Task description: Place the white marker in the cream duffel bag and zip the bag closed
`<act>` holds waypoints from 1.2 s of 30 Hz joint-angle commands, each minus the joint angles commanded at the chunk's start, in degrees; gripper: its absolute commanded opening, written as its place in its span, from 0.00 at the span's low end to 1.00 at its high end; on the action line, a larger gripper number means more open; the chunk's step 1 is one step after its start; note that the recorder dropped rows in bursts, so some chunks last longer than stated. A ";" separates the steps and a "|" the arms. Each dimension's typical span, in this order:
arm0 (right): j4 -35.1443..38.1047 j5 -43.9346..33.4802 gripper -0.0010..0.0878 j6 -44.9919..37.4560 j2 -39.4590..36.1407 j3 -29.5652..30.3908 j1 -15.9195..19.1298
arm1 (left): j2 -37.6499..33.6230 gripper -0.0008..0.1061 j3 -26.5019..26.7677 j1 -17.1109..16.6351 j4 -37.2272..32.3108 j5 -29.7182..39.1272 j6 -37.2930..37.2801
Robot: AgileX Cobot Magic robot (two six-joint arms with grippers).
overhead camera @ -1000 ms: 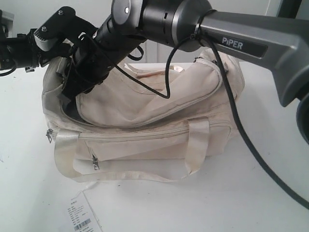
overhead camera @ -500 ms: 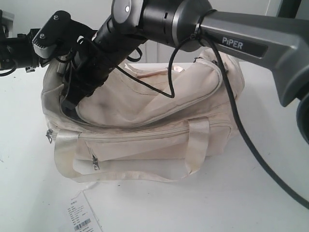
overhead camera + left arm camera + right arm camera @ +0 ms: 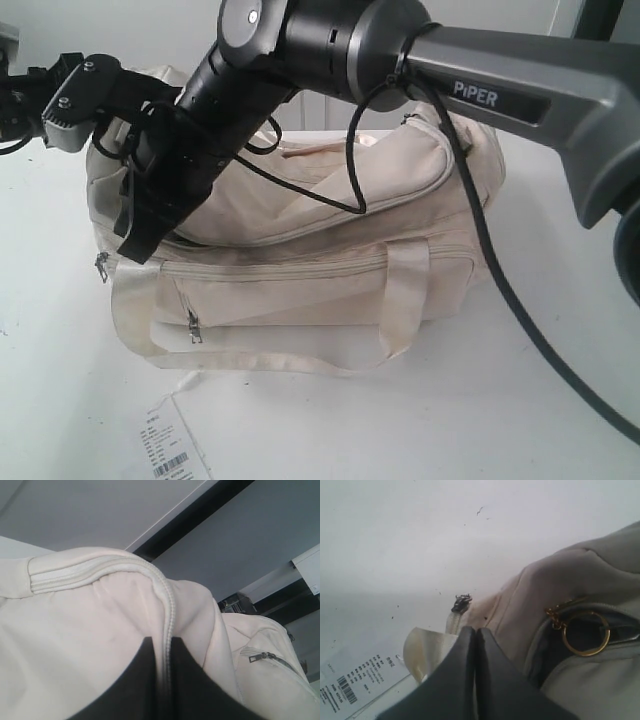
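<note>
The cream duffel bag (image 3: 330, 200) is resting on the tabletop (image 3: 500, 400). The left gripper (image 3: 161, 641) is in front of the bag's zip edge, its jaws shut on nothing. The right gripper (image 3: 476, 631) is hanging at the bag's end beside the gold ring (image 3: 585, 632), jaws pressed together.

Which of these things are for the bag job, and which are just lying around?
For the job: bag, top zip, left pincer, right pincer. The marker is not in sight.
Just lying about: paper tag on the table.
</note>
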State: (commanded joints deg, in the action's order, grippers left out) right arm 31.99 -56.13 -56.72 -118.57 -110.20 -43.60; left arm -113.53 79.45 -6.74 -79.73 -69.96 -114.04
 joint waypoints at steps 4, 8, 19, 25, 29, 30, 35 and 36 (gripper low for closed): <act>-0.62 -2.71 0.01 0.00 0.25 0.00 0.00 | 0.00 0.01 0.00 0.00 0.00 0.00 0.00; -0.75 1.81 0.01 1.60 0.50 0.00 0.00 | 0.00 0.01 0.00 0.00 0.00 0.00 0.00; -8.71 9.88 0.54 19.82 -2.27 0.00 -0.34 | 0.00 0.01 0.00 0.00 0.00 0.00 0.12; -5.92 11.47 0.54 19.43 -3.89 0.00 -0.34 | 0.00 0.01 0.00 0.00 0.00 0.00 0.11; -3.17 14.84 0.52 19.43 -5.53 0.00 -0.34 | 0.00 0.01 0.00 0.00 0.00 0.00 0.11; -1.89 15.81 0.51 19.43 -5.81 0.00 -0.34 | 0.00 0.01 0.00 0.00 0.00 0.00 0.11; -0.29 17.21 0.24 19.43 -6.15 0.00 -0.34 | 0.00 0.01 0.00 0.00 0.00 0.00 0.11; -0.44 17.21 0.13 19.43 -5.92 0.00 -0.34 | 0.00 0.01 0.00 0.00 0.00 0.00 0.11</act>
State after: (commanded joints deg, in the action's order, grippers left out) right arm 31.55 -38.91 -37.29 -124.49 -110.20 -43.94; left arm -113.53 79.45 -6.74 -79.73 -69.96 -113.93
